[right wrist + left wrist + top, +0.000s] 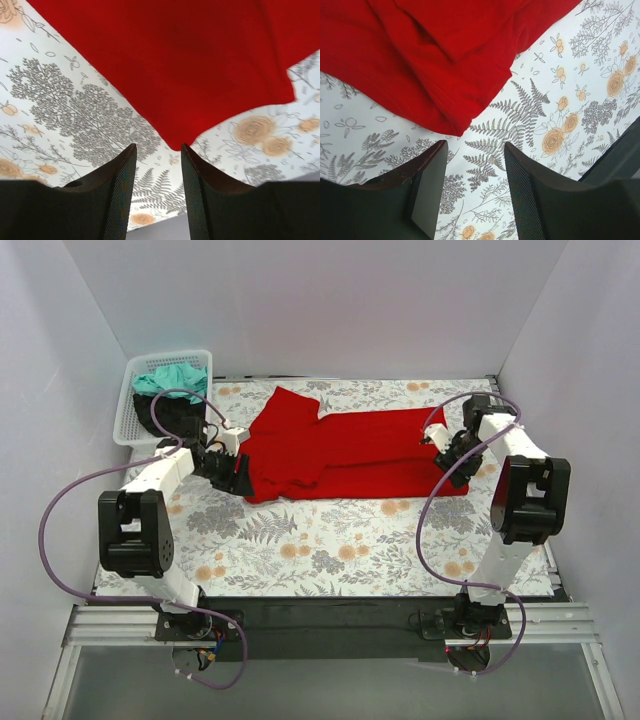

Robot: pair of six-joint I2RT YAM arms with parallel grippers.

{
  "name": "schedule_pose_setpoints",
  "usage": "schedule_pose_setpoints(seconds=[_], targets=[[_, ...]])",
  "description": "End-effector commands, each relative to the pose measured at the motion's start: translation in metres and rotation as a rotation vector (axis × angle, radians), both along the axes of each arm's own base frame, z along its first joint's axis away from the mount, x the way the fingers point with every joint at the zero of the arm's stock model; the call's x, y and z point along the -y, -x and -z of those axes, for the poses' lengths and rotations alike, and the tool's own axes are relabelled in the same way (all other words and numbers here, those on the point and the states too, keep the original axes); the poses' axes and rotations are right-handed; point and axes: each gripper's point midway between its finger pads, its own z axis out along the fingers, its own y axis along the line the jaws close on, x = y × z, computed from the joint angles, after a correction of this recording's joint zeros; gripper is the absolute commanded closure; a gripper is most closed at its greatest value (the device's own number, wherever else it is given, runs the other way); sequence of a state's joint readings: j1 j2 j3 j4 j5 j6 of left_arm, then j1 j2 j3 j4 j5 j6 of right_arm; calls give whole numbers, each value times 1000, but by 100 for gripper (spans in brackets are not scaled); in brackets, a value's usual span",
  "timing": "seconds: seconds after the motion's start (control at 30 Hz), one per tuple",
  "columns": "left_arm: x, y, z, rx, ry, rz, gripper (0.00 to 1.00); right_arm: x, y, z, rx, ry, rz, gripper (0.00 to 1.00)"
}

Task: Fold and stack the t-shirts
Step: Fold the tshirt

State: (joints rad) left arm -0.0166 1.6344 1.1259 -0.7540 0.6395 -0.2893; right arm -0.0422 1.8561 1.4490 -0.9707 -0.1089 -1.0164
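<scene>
A bright red t-shirt (345,452) lies partly folded across the back half of the floral tablecloth. My left gripper (240,478) is open at its left front corner; in the left wrist view (475,150) that red corner (451,122) lies just ahead of the empty jaws. My right gripper (458,472) is open at the shirt's right front corner; in the right wrist view (157,150) the red corner (175,142) sits just ahead of the fingertips, not gripped. A teal shirt (172,377) and a black shirt (176,416) lie in the basket.
A white lattice basket (133,405) stands at the back left corner. The floral tablecloth (330,550) shows in front of the red shirt. White walls close in the sides and back. Purple cables loop off both arms.
</scene>
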Motion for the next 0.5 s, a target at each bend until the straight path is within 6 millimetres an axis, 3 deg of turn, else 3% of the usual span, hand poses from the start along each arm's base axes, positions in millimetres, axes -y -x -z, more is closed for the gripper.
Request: schedule_pose_setpoints(seconds=[0.0, 0.47], targets=[[4, -11, -5, 48, 37, -30, 52, -13, 11, 12, -40, -51, 19, 52], [2, -11, 36, 5, -60, -27, 53, -11, 19, 56, -66, 21, -15, 46]])
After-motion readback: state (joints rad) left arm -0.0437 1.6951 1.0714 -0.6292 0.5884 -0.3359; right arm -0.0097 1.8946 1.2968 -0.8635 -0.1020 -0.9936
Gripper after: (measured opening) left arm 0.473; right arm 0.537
